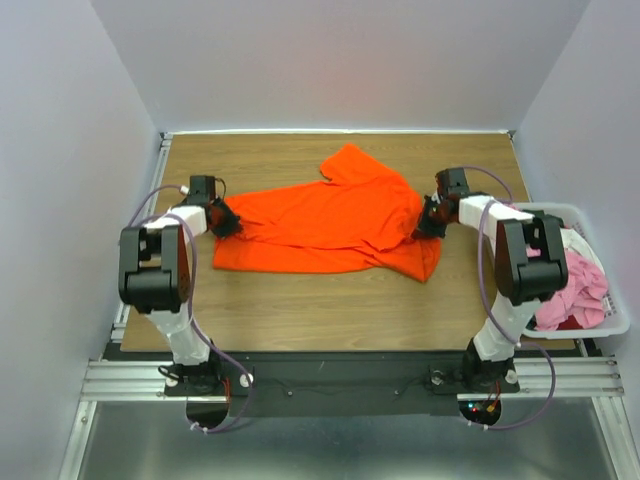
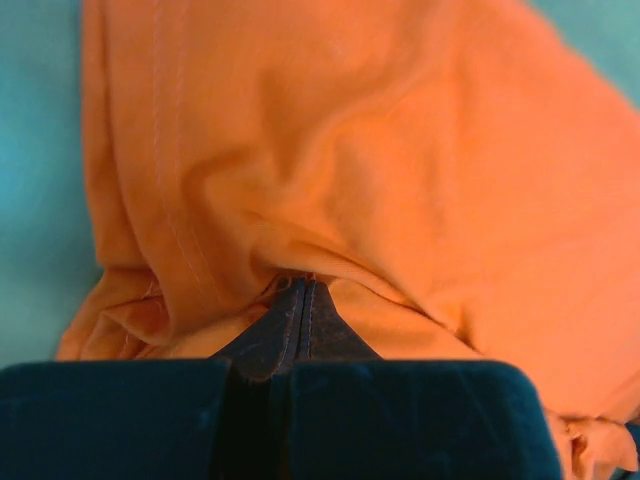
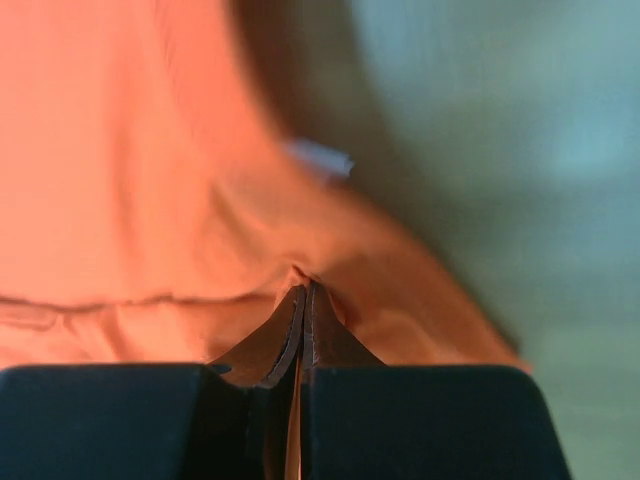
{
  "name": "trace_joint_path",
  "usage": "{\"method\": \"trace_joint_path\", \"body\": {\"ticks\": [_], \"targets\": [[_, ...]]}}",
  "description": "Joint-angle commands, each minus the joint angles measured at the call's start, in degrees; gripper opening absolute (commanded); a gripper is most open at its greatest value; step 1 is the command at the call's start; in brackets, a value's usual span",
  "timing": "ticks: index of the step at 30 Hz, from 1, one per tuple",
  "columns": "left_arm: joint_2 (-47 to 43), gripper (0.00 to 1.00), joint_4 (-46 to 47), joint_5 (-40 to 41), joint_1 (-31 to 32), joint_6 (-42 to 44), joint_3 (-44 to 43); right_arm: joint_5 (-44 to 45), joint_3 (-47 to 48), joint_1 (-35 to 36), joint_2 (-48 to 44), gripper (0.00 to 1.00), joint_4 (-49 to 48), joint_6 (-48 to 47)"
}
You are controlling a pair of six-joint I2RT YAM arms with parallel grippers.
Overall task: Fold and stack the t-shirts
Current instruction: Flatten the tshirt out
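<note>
Top external view shows you the orange t-shirt [image 1: 330, 225] lying rumpled across the middle of the tabletop [image 1: 300, 310]. Your left fingers [image 1: 228, 222] are pressed together on its left edge, and your right fingers [image 1: 428, 222] pinch its right edge.

The orange t-shirt [image 1: 330, 220] is lying rumpled and partly folded across the middle of the table [image 1: 300, 310], reaching from near its left edge toward its right edge, one sleeve pointing at the far edge. A pink t-shirt [image 1: 580, 285] and a white t-shirt [image 1: 575, 240] are sitting crumpled in the bin [image 1: 550, 207] beyond the right edge.
</note>
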State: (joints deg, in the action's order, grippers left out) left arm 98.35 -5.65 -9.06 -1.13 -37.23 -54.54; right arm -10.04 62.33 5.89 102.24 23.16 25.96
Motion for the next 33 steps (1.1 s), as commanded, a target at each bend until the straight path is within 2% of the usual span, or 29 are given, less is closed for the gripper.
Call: {"method": "trace_joint_path", "body": {"ticks": [1, 3, 9, 11, 14, 17, 18, 20, 21, 23, 24, 30, 33], "targets": [[9.28, 0.00, -0.15, 1.41, -0.28, 2.78, -9.22, 1.95, 8.48, 0.00, 7.24, 0.01, -5.05, 0.85], [14.47, 0.00, -1.81, 1.68, -0.63, 3.13, -13.46, 3.27, 12.18, -0.18, 10.51, 0.01, -5.14, 0.94], [25.12, 0.00, -8.30, -0.08, -2.13, 4.62, -33.23, 6.08, 27.31, -0.97, 21.51, 0.01, -5.14, 2.08], [25.76, 0.00, -10.51, -0.34, -2.39, 5.32, -39.92, 6.35, 30.12, -1.06, 21.95, 0.01, -5.05, 1.73], [22.17, 0.00, -13.59, 0.62, -2.48, 6.56, -42.14, 5.91, 30.58, -1.14, 17.32, 0.01, -5.05, 1.12], [14.61, 0.00, -13.95, 2.03, -2.48, 7.26, -37.32, 6.70, 25.06, -1.06, 11.95, 0.01, -4.88, 0.50], [9.90, 0.00, -13.69, 2.46, -2.65, 7.26, -35.39, 7.05, 21.30, -1.14, 7.58, 0.01, -4.70, 0.50], [4.86, 0.00, -13.25, 3.60, -2.83, 6.91, -28.36, 7.23, 16.80, -1.06, 2.73, 0.01, -4.44, 0.50], [-0.38, 0.00, -12.55, 4.05, -3.00, 6.56, -25.81, 7.49, 14.78, -1.14, 0.62, 0.01, -4.35, 0.59], [-8.03, 0.00, -11.93, 4.93, -3.53, 5.16, -15.29, 8.11, 8.36, -1.14, -8.41, 0.01, -3.47, 1.11], [-10.69, 0.00, -11.58, 5.19, -3.53, 4.72, -15.24, 8.28, 5.90, -1.14, -8.46, 0.01, -3.47, 1.38], [-29.57, 0.00, -9.91, 6.51, -4.85, -3.10, 6.95, 7.06, -8.17, -1.06, -24.61, 0.01, -1.10, 4.89], [-35.22, 0.00, -9.99, 6.34, -5.29, -6.27, 12.08, 7.75, -13.45, -1.06, -30.59, 0.01, 1.18, 6.82]]}}
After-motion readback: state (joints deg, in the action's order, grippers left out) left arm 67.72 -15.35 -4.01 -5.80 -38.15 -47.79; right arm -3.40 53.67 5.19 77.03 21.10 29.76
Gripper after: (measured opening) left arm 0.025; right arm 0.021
